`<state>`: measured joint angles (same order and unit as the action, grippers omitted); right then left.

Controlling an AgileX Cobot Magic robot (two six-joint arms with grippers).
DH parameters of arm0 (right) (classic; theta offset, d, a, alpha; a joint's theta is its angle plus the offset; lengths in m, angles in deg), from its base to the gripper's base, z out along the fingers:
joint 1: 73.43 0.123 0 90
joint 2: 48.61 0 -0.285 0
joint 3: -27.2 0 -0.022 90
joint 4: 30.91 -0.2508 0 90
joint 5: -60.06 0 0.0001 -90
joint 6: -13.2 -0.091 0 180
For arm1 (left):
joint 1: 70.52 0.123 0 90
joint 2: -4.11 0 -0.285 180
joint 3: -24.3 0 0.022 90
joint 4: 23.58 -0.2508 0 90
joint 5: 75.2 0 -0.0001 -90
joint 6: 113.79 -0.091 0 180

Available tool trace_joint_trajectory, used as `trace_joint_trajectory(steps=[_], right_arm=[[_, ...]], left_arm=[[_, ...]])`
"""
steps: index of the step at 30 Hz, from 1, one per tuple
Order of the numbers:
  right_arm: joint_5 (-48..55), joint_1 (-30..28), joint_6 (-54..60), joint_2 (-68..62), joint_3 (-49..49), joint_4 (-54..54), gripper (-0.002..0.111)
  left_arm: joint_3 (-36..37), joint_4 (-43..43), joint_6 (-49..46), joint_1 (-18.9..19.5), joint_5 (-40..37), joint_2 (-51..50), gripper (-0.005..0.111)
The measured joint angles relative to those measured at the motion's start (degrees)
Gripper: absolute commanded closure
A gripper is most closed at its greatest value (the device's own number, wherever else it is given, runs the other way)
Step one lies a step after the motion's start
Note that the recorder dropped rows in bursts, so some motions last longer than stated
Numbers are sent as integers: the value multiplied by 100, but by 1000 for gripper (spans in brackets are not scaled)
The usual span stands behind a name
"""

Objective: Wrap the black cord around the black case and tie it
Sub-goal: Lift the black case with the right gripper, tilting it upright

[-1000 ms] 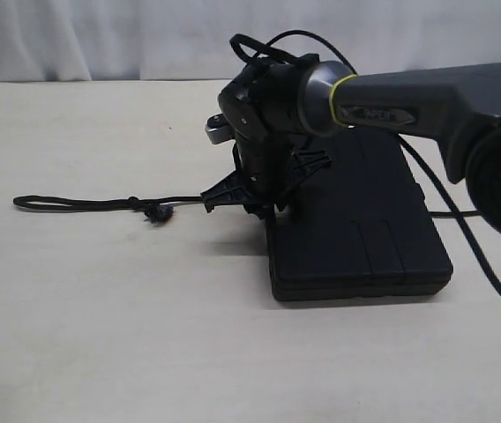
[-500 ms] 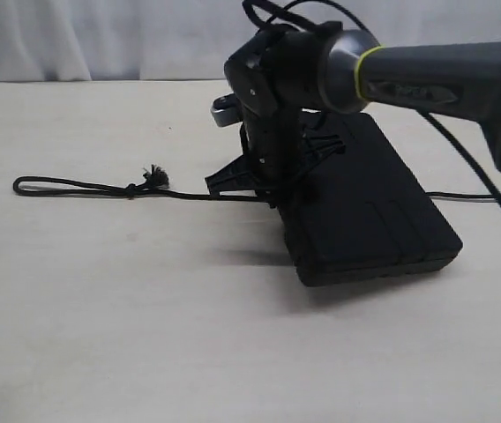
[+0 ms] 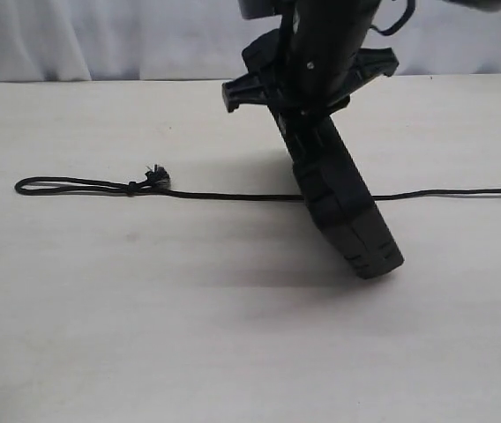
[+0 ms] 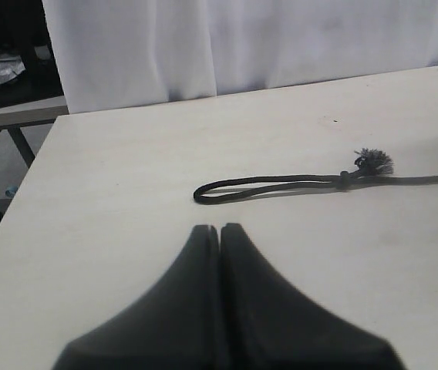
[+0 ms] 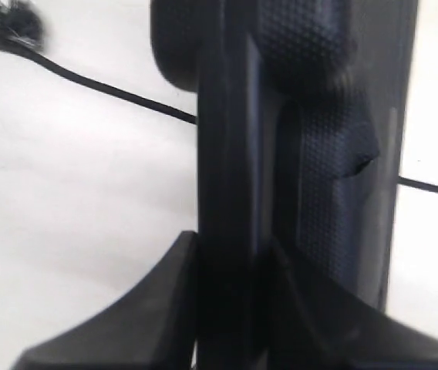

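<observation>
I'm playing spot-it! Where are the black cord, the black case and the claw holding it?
black cord (image 4: 373, 162): left wrist view, on its frayed knot.
black case (image 3: 349, 220): exterior view, on its lower half.
right gripper (image 5: 230, 243): right wrist view, between its fingertips.

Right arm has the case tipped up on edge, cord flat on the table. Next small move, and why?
Probably open the left gripper and lower it onto the black cord near its loop end. The right gripper holds the black case tilted on its lower edge. The cord lies straight, not yet wrapped, and the left jaws are shut and empty.
</observation>
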<state>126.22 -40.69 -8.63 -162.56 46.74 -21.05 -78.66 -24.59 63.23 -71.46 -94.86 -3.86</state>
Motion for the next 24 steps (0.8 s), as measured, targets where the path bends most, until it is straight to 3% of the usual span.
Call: trace_joint_trajectory(steps=[12,18,24], right_arm=[[264,-1429,1349,221,-144,-2676,104],[253,-1923,1450,245,-312,-2909,104],[195,-1988,1462,341,-426,-2390,104]], left_arm=[[0,0,0,0,0,0,107],[0,0,0,0,0,0,107],[0,0,0,0,0,0,107]])
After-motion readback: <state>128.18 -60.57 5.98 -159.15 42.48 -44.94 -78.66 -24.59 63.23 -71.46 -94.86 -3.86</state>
